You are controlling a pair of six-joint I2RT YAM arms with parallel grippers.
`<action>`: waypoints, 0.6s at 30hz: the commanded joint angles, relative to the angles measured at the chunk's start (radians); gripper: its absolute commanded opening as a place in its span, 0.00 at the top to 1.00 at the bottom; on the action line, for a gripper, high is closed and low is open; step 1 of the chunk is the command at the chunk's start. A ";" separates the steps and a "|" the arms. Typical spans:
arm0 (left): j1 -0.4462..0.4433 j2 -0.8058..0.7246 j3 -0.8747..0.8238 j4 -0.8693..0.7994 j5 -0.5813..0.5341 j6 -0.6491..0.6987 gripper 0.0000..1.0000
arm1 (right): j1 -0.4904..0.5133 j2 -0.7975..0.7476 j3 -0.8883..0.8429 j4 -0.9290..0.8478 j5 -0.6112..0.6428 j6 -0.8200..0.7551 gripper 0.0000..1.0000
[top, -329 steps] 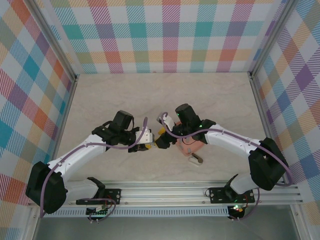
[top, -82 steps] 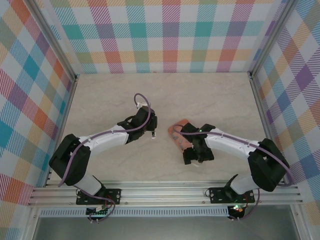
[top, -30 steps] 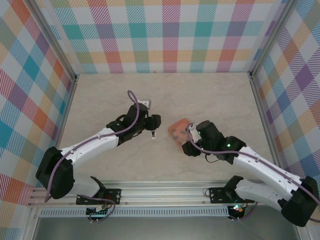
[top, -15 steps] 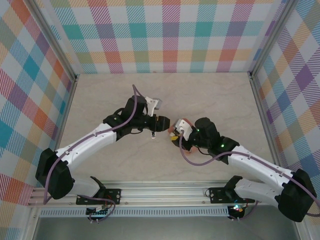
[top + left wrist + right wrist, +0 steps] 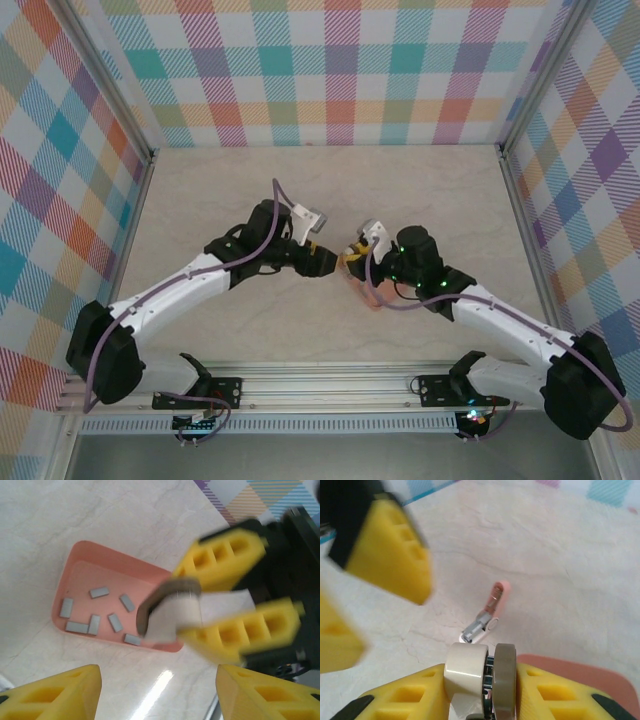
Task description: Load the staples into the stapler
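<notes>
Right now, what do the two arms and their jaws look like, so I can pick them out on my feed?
The left arm and right arm both have white shells with black joints, and a lilac cable runs along each. The jaws are yellow wedge-shaped blocks with rectangular holes, mounted on black bodies. Small green lights glow on the right arm.

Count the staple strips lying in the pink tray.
7 staples, all in the pink tray: three at the left end, three across the middle, one by the lower wall. More may be hidden behind the white piece the right gripper holds.
</notes>
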 commanded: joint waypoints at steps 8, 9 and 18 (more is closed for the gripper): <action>-0.025 -0.066 -0.169 0.283 -0.113 0.159 0.42 | -0.003 0.060 0.106 -0.002 -0.067 0.386 0.66; -0.031 -0.065 -0.181 0.303 -0.120 0.166 0.42 | -0.003 0.067 0.117 -0.004 -0.070 0.407 0.66; -0.057 -0.029 -0.235 0.503 -0.104 0.097 0.43 | -0.004 0.127 0.183 -0.009 -0.117 0.514 0.67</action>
